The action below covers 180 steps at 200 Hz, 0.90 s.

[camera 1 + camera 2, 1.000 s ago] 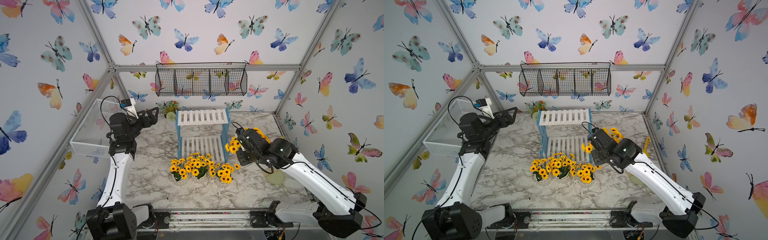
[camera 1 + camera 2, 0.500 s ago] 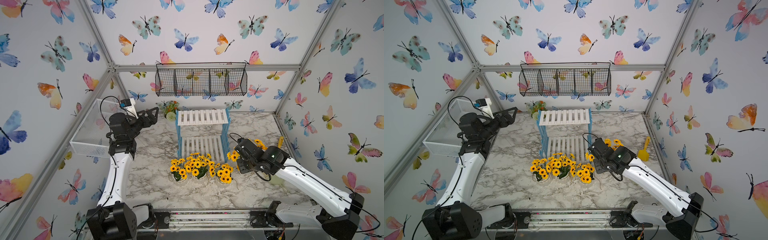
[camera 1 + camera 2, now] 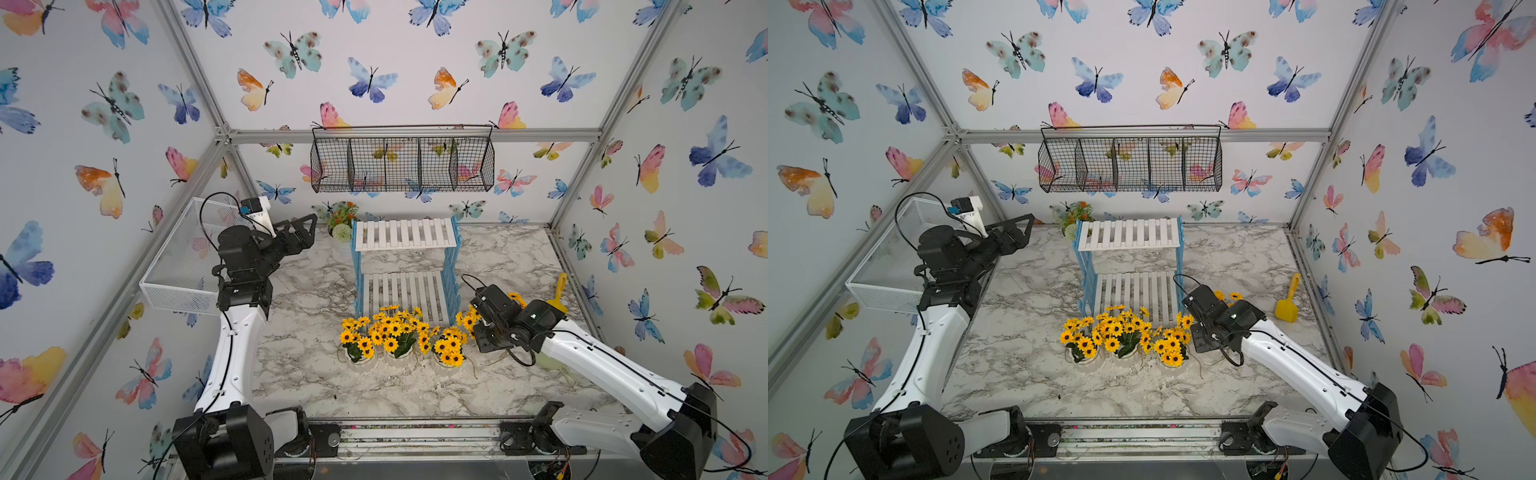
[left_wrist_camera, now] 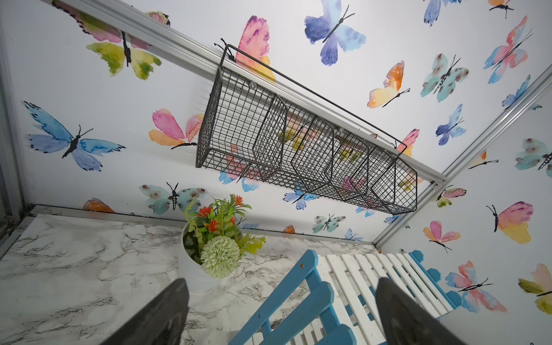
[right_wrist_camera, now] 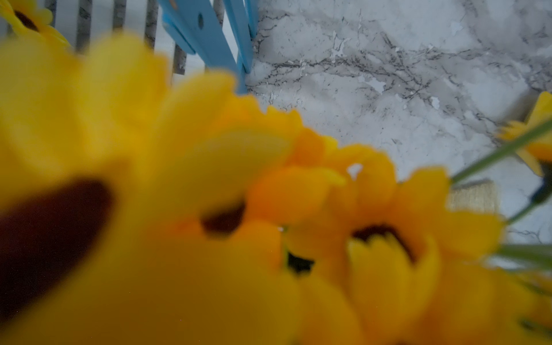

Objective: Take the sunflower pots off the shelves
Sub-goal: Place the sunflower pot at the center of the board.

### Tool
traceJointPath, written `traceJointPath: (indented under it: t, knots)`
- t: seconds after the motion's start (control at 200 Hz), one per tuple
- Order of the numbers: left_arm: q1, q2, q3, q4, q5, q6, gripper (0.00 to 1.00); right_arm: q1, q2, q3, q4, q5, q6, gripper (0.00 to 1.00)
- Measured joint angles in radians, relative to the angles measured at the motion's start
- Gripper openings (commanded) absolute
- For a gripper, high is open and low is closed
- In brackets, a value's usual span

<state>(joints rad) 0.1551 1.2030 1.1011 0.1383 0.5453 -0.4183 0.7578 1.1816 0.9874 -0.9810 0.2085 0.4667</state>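
Item: shelves (image 3: 405, 266), frame centre, both tiers bare. Three sunflower pots (image 3: 395, 338) grouped on marble tabletop (image 3: 299, 365), lower centre. The fourth pot (image 3: 467, 322) is now being lowered beside them at right, right gripper (image 3: 478, 332) clamped on it (body hidden by blooms). Left gripper (image 3: 305, 230), upper left, spread wide, empty. Likely only the rest of the lowering and release remain.

The bench (image 3: 307, 374) has a smooth, marble-look surface. The shelves (image 3: 405, 235) look like painted wood, matt white slats on blue frames; the far basket (image 3: 332, 166) is black metal wire.
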Motion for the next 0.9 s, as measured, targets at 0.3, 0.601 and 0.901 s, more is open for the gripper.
traceJointPath:
  t: [0.3, 0.601, 0.901]
  knots:
    - [0.002, 0.006, 0.000, 0.000, 0.000, -0.002, 0.97, -0.019, 0.030, -0.086, 0.100, -0.025, 0.001, 0.02]
    - [0.009, 0.010, 0.000, 0.001, 0.000, -0.002, 0.97, -0.019, 0.073, -0.129, 0.173, -0.027, 0.001, 0.02]
    - [0.010, 0.015, -0.001, 0.002, 0.001, -0.005, 0.97, -0.019, 0.113, -0.137, 0.216, -0.050, -0.008, 0.05]
